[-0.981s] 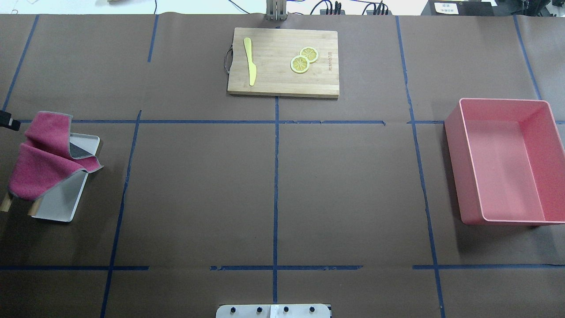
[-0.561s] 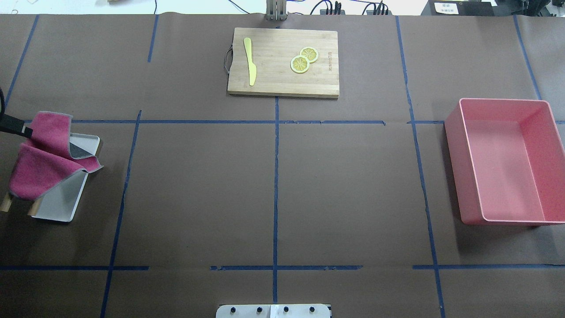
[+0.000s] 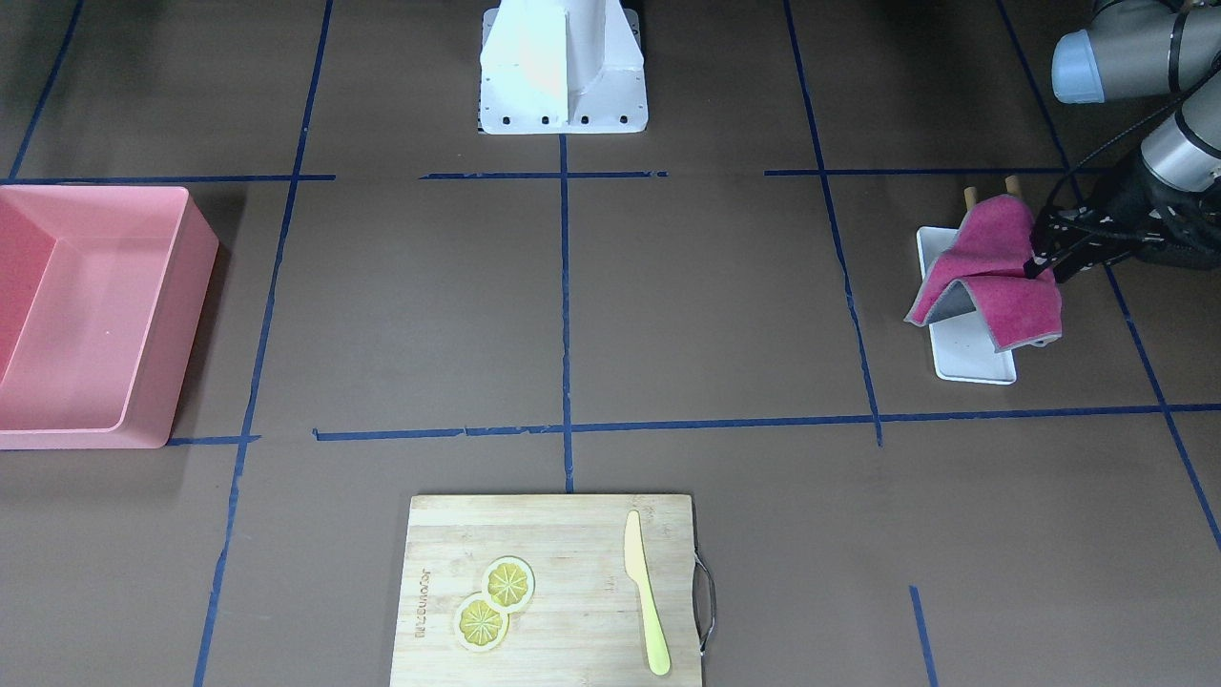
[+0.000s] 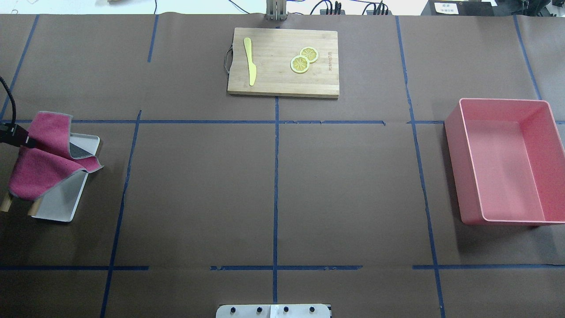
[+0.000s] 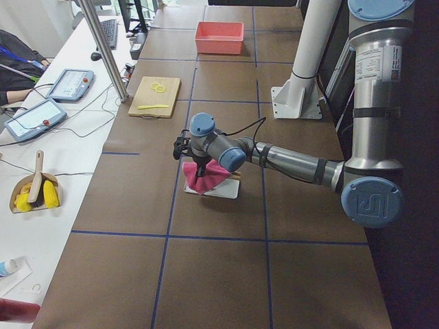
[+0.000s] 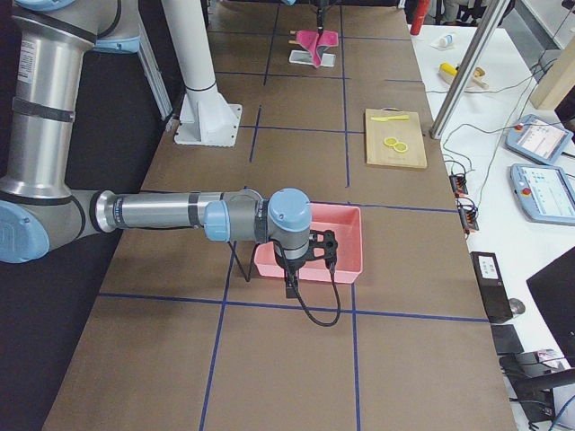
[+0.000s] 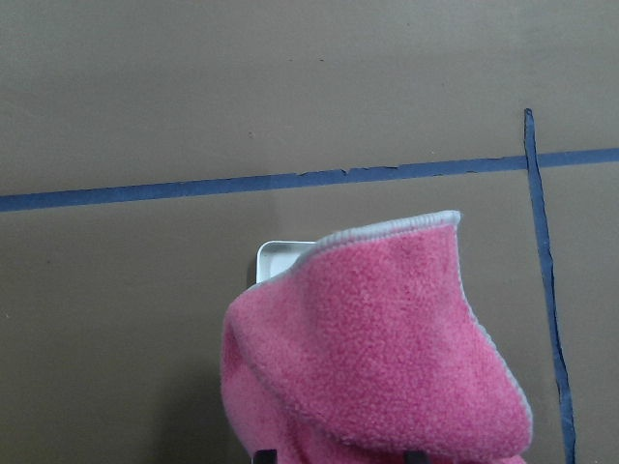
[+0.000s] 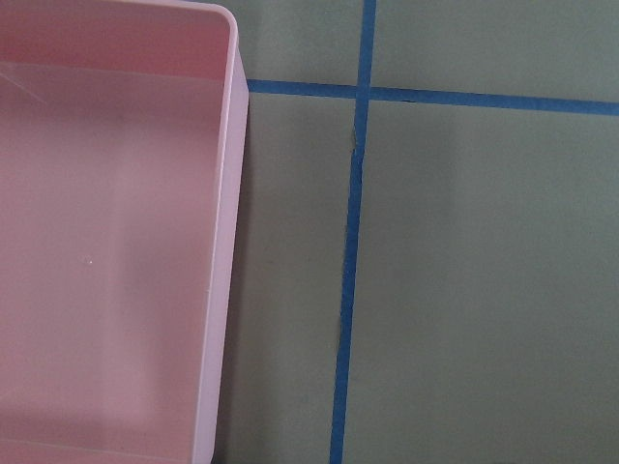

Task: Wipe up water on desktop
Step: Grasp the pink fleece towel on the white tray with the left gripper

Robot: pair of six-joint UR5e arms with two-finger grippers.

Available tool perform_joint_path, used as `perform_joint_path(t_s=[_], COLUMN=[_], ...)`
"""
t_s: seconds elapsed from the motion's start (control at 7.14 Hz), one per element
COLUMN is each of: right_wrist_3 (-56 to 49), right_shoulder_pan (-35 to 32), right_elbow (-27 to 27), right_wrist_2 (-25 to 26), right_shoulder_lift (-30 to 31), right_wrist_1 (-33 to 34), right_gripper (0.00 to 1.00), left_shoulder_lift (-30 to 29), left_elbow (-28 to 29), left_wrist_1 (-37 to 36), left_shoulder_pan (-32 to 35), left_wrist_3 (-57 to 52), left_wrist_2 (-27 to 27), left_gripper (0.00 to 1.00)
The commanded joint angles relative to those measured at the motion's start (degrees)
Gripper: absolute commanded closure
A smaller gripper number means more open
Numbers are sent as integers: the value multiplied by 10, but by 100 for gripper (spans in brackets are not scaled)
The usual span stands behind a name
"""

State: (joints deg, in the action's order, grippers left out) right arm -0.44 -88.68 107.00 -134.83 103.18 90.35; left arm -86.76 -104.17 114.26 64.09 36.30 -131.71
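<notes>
The desktop is a matte brown surface with blue tape lines; I see no water on it. A pink cloth lies draped over a white tray at the far left. My left gripper is at the cloth's top fold; in the front-facing view the gripper touches the cloth. In the left wrist view the cloth fills the lower middle, with two fingertips apart at the bottom edge, so it is open. My right gripper hangs beside the pink bin; it is open.
A wooden cutting board with a yellow knife and two lemon slices lies at the far middle. A pink bin stands at the right; its wall also shows in the right wrist view.
My left gripper has come in from the left edge and moved right onto the cloth's top fold. The cloth has not changed. Nothing else has moved.
</notes>
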Motion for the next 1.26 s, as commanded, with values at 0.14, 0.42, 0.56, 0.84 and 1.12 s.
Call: perform_joint_path(t_s=[0.14, 0.42, 0.56, 0.84, 1.12], right_wrist_3=[0, 0, 1, 0, 0], right_shoulder_pan=[0, 0, 0, 0, 0], right_elbow=[0, 0, 0, 1, 10], right_wrist_2=[0, -1, -1, -1, -2], right_shoulder_lift=[0, 0, -1, -1, 0], right_wrist_1=[0, 0, 0, 0, 0], right_gripper=[0, 0, 0, 0, 0], left_shoulder_lift=[0, 3, 3, 1, -7], left_elbow=[-1, -13, -15, -38, -99], left_wrist_1=[0, 0, -2, -38, -139], left_shoulder_pan=[-4, -4, -3, -2, 2], left_wrist_3=[0, -1, -1, -2, -4], left_wrist_2=[0, 1, 1, -5, -4], left_gripper=[82, 100, 100, 100, 100])
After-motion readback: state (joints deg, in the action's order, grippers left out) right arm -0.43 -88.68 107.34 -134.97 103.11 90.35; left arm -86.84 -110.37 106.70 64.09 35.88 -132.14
